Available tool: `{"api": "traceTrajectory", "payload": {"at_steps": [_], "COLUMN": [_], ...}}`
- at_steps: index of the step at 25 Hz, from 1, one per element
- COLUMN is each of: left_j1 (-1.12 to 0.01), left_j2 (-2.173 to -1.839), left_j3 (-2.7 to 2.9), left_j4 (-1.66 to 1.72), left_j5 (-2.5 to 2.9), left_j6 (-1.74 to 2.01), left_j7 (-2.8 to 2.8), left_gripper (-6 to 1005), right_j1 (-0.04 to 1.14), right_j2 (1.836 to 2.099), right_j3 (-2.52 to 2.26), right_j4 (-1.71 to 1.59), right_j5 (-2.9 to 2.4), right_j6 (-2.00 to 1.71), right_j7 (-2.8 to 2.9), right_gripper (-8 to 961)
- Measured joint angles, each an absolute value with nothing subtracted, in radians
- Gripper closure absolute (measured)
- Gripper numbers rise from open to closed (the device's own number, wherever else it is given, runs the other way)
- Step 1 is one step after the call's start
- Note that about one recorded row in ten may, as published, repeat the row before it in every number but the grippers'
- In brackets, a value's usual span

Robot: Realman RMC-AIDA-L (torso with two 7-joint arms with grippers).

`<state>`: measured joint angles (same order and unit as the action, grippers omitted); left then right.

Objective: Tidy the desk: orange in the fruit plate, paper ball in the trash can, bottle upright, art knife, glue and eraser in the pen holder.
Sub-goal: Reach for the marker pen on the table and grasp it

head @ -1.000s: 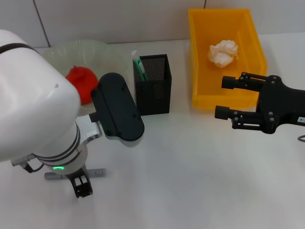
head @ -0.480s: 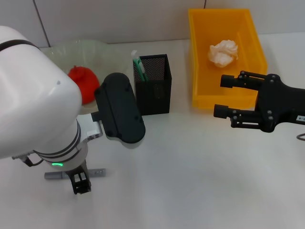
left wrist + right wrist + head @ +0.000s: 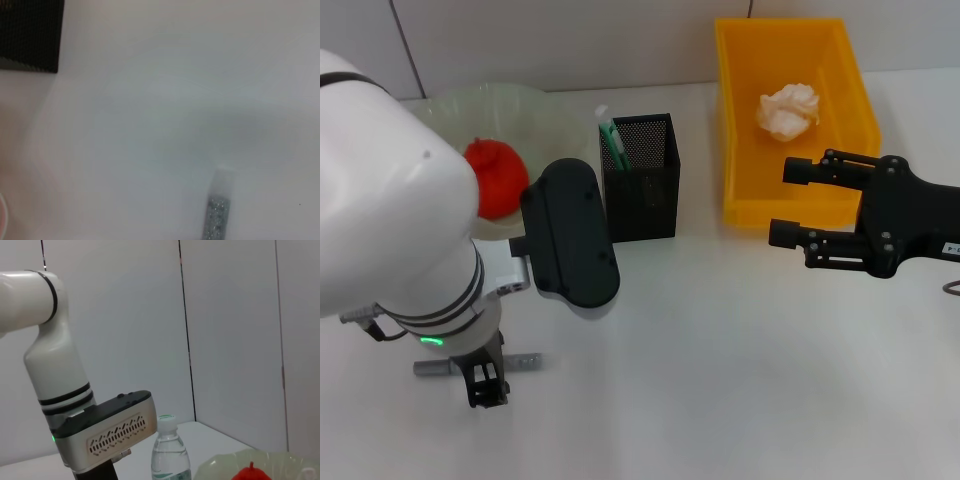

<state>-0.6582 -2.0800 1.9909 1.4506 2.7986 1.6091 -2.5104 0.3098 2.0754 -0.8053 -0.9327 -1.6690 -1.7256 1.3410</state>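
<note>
The left gripper (image 3: 487, 384) is held low over the knife (image 3: 525, 359) at 7 o'clock; whether its fingers are apart cannot be told. The right gripper (image 3: 790, 204) is held open at 3 o'clock, beside the bin (image 3: 740, 190)

A wide stretch of bare white table (image 3: 740, 370) lies open across the front and middle. At the back, 3 obstacles stand in a row: a clear fruit plate (image 3: 535, 110) on the left, a black mesh pen holder (image 3: 645, 195) in the centre, a yellow trash can (image 3: 740, 190) on the right. The left arm's bulky wrist housing (image 3: 570, 235) crowds the gap beside the pen holder. A narrow corridor separates pen holder and trash can.
</note>
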Motion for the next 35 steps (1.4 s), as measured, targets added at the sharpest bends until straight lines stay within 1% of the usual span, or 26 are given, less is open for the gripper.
{"api": "traceTrajectory", "payload": {"at_steps": [35], "left_j1": [-0.684], "left_j2": [-2.080], "left_j3": [1.954], "left_j4": [1.346], "left_j5": [2.777], "left_j6": [1.554], "left_j7": [-2.418], "left_gripper": [493], "right_j1": [0.314], "right_j2": [2.075], "right_j3": [-0.805], "right_j4": [-0.920], "right_j5": [-1.671], "right_j6": [-1.724], "right_j7": [1.341], "right_gripper": [191]}}
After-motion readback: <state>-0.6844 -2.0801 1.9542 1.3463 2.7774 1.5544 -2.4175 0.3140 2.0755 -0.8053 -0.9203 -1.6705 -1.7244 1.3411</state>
